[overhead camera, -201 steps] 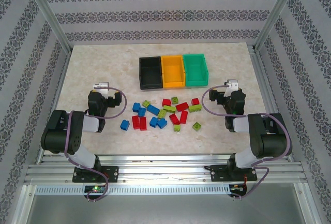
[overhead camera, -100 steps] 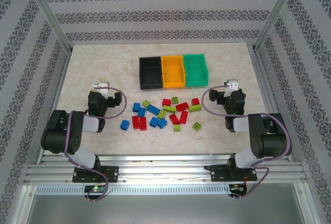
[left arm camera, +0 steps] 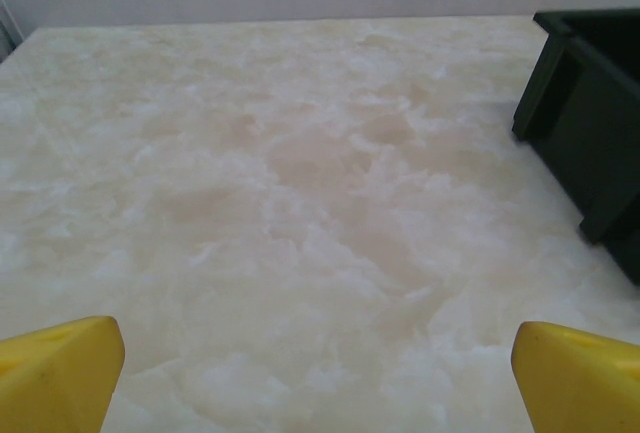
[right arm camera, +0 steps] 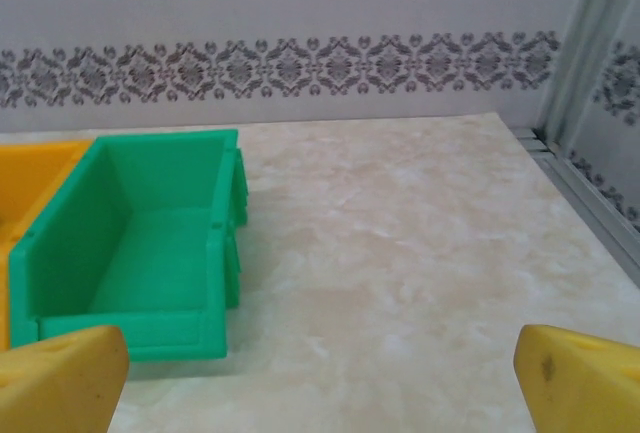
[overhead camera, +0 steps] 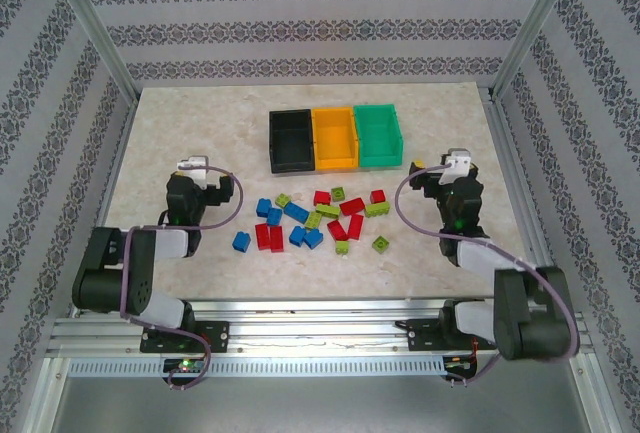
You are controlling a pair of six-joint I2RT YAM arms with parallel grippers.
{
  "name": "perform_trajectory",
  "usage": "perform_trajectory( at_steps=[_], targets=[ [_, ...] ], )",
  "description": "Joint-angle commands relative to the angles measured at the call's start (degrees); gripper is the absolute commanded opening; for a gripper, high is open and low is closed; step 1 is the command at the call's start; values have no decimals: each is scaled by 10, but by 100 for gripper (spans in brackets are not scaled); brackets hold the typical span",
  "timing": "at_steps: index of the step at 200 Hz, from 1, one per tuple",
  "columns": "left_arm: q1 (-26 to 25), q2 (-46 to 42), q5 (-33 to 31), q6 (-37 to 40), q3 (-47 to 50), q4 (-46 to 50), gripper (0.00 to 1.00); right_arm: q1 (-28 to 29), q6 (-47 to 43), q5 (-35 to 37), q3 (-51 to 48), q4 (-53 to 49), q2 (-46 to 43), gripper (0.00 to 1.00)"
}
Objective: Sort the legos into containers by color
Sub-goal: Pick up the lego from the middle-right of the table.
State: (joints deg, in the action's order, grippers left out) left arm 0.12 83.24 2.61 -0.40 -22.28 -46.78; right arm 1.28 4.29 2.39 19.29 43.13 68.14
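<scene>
**Lego sort: both grippers open, bricks loose on the table**

Top external view.
- Table (overhead camera: 180, 123): pale marble surface.
- Black bin (overhead camera: 291, 141), orange-yellow bin (overhead camera: 335, 139) and green bin (overhead camera: 379, 136): one touching row at the far centre, black on the left.
- Legos (overhead camera: 315, 219): red, blue and lime green bricks scattered in a loose cluster near the bins' front, between the two arms. All lie on the table.
- Left gripper (overhead camera: 207, 179): left of the cluster, apart from the bricks.
- Right gripper (overhead camera: 436, 175): right of the cluster, near the green bin's front corner.
- Jaw state is not readable in this view.

Left wrist view.
- Left gripper, yellow fingertips (left arm camera: 55, 373) at the two lower corners, jaws spread wide over bare marble.
- Black bin's corner at the right edge.

Right wrist view.
- Right gripper, yellow fingertips (right arm camera: 585, 383) likewise far apart, jaws wide.
- Green bin ahead on the left, with the orange-yellow bin's edge beside it.
</scene>
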Motion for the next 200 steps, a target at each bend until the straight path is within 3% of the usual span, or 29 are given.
perform_trajectory(
  at_steps=[1, 33, 65, 82, 121, 145, 200],
  targets=[
    [7, -54, -19, -16, -36, 105, 99, 0, 43, 7, -12, -65, -46, 98],
    [10, -141, -68, -143, -79, 280, 99, 0, 57, -36, -18, -84, -79, 98],
    [16, -197, 26, -192, -90, 355, 99, 0, 86, -63, 9, -141, -80, 99],
    [15, -211, 45, -223, -117, 416, 99, -1, 122, -86, 24, -155, -71, 98],
    [16, -207, 108, -264, -185, 527, 100, -16, 182, -210, 97, -251, -10, 98],
    [16, -202, 104, -283, -216, 574, 100, -17, 220, -263, 132, -281, 34, 98],
    [18, -148, 144, -283, -307, 672, 100, 30, 232, -297, 191, -424, 104, 94]
  ],
)
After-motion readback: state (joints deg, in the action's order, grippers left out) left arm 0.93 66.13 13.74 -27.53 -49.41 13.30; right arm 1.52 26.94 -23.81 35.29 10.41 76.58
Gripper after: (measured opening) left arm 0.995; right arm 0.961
